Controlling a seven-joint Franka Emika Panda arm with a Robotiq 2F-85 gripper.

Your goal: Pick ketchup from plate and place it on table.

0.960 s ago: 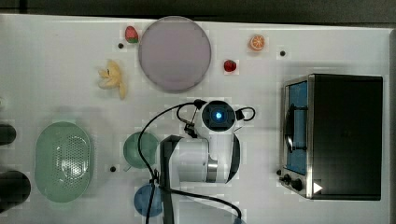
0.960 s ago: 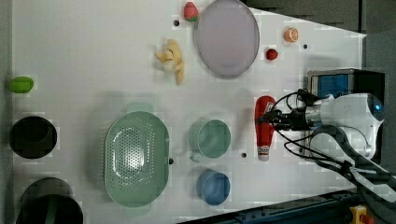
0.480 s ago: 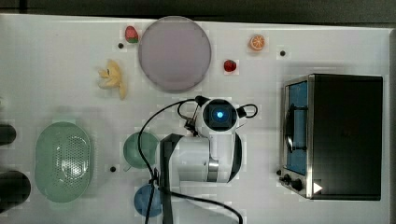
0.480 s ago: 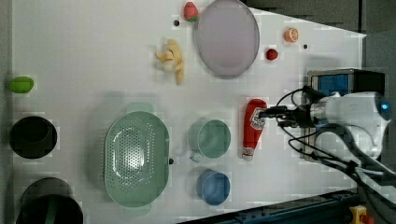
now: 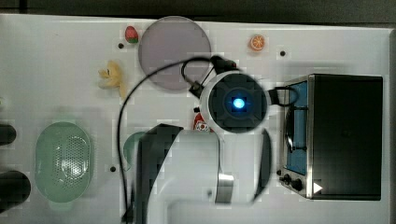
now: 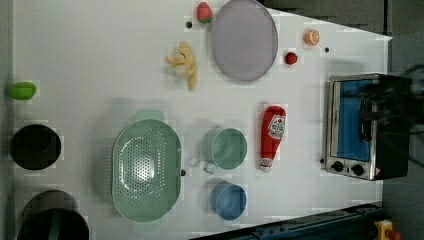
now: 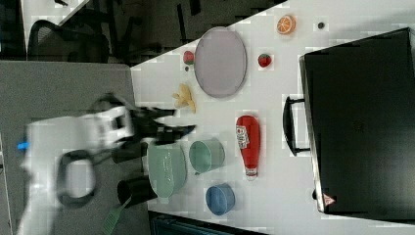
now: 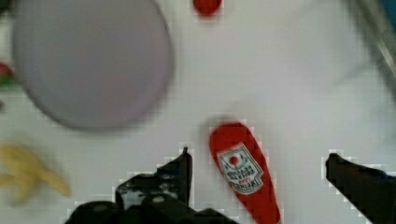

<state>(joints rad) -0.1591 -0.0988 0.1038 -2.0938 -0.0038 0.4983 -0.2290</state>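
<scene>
While the top view half-hides it, ketchup (image 6: 272, 136) lies on table (image 6: 100, 65).

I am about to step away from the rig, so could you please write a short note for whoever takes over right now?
Gripper: open, holding nothing, above the ketchup bottle.
Ketchup bottle: lying flat on the white table, between the green mug and the toaster oven, apart from both.
Plate: bare, at the table's far edge in the left view.
Done: ketchup is off the plate and released on the table.
Left: probably only retracting the arm.
</scene>
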